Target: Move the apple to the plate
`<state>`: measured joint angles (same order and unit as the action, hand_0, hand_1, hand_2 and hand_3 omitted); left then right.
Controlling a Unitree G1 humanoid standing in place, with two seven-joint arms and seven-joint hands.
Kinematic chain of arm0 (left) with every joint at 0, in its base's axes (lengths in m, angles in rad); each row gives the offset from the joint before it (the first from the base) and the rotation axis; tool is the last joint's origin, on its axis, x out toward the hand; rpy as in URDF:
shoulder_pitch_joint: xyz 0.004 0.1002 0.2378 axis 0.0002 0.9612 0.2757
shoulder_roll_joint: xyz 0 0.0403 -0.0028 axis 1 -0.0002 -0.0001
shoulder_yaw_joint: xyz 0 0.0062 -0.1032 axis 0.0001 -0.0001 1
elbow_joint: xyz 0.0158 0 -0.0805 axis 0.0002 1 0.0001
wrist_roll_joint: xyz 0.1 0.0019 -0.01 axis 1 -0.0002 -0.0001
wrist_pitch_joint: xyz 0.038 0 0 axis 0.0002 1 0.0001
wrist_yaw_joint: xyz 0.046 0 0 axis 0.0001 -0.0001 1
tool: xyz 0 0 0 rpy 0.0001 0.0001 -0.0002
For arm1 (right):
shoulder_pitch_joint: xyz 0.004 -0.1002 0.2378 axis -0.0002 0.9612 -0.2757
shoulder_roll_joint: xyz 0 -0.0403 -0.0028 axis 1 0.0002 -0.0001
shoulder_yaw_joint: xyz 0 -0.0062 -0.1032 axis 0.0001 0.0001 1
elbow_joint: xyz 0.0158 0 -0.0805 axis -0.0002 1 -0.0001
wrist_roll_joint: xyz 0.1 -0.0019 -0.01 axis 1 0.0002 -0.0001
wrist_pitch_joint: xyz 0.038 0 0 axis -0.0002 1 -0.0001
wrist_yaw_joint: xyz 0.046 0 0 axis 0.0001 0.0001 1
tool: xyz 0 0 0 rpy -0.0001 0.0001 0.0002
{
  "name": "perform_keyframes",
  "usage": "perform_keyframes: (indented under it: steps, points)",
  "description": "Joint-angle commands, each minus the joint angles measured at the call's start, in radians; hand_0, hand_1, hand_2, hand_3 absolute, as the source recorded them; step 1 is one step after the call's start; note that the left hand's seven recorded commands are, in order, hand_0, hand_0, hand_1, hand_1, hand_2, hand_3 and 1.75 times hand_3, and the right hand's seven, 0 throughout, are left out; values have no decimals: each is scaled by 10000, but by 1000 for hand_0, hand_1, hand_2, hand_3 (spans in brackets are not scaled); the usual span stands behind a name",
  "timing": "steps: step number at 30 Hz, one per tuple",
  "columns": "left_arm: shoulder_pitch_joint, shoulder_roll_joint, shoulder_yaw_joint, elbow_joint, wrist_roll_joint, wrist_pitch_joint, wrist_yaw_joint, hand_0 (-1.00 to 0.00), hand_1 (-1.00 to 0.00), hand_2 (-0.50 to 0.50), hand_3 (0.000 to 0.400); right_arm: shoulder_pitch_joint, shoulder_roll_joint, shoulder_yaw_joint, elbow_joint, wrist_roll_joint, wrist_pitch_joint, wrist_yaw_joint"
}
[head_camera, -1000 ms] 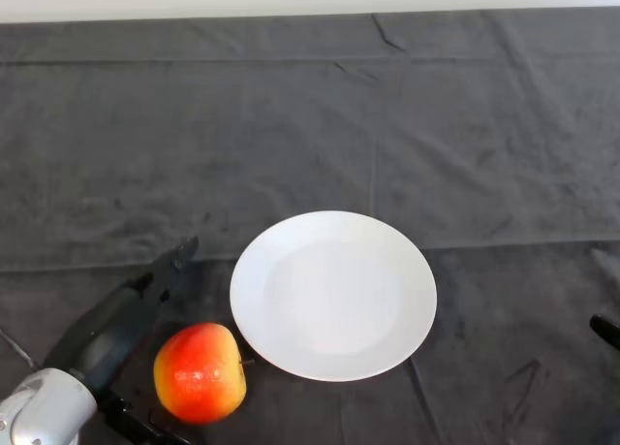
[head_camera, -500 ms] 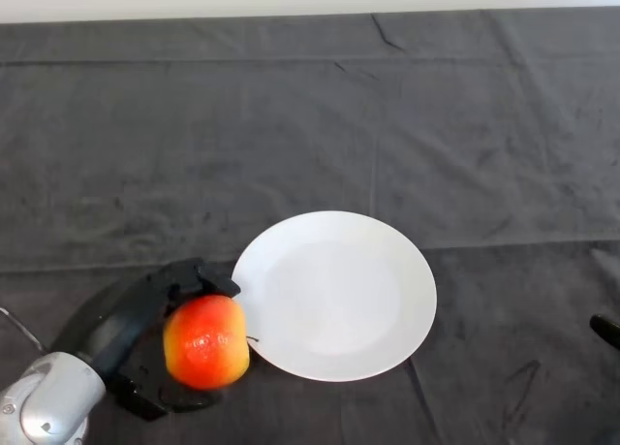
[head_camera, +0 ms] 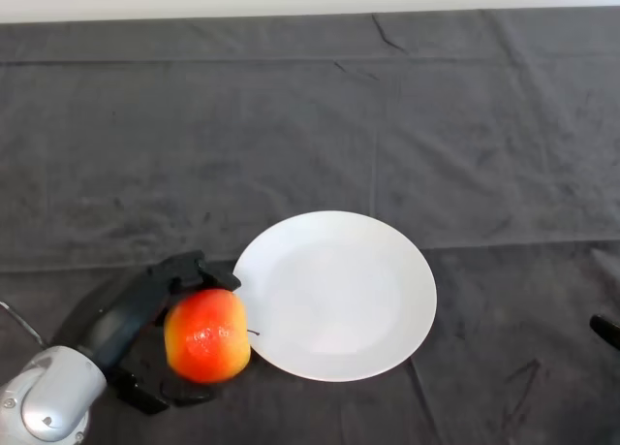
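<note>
Count on the table: one apple (head_camera: 206, 334), one plate (head_camera: 335, 295), two hands partly in view. Apple is red with an orange-yellow patch, sitting at roughly 7 o'clock in the head view, just off the plate's 8 o'clock rim; its right side overlaps that rim, can't tell whether it touches. Apple isn't on the plate yet. Left hand comes in from 7-8 o'clock, silver-grey forearm at the bottom corner, black hand wrapped around the apple: fingers (head_camera: 208, 272) curled over its far side at 12 o'clock, thumb (head_camera: 179, 395) under its near side at 6 o'clock, so it's grasping the apple. Fingertips sit right beside the plate's left edge. Can't tell if the apple is off the cloth or resting on it. Plate is white, round, bare, near centre, slightly toward 5 o'clock. Dark grey cloth (head_camera: 291, 115) covers the whole table, with a few creases running across it.
</note>
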<state>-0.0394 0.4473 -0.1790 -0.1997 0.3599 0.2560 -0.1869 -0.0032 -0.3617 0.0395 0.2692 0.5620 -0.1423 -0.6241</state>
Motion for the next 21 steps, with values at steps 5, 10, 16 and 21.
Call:
perform_keyframes:
  steps: [5,10,16,21]
  points:
    - [-1097,-456,-192,-538,464,294,597,-1000,-1000,0,400,220,363,-50,267,147,396,123]
    - [-1516,-819,-587,-253,551,265,1236,-1000,-1000,0,400,220,362,-48,267,148,395,121]
    - [-1782,-1044,-1140,154,604,79,2000,-1000,-1000,0,400,220,362,-48,267,149,395,121]
    - [-2026,-1149,-1678,379,625,116,2449,-1000,-1000,0,400,220,361,-46,268,151,394,120]
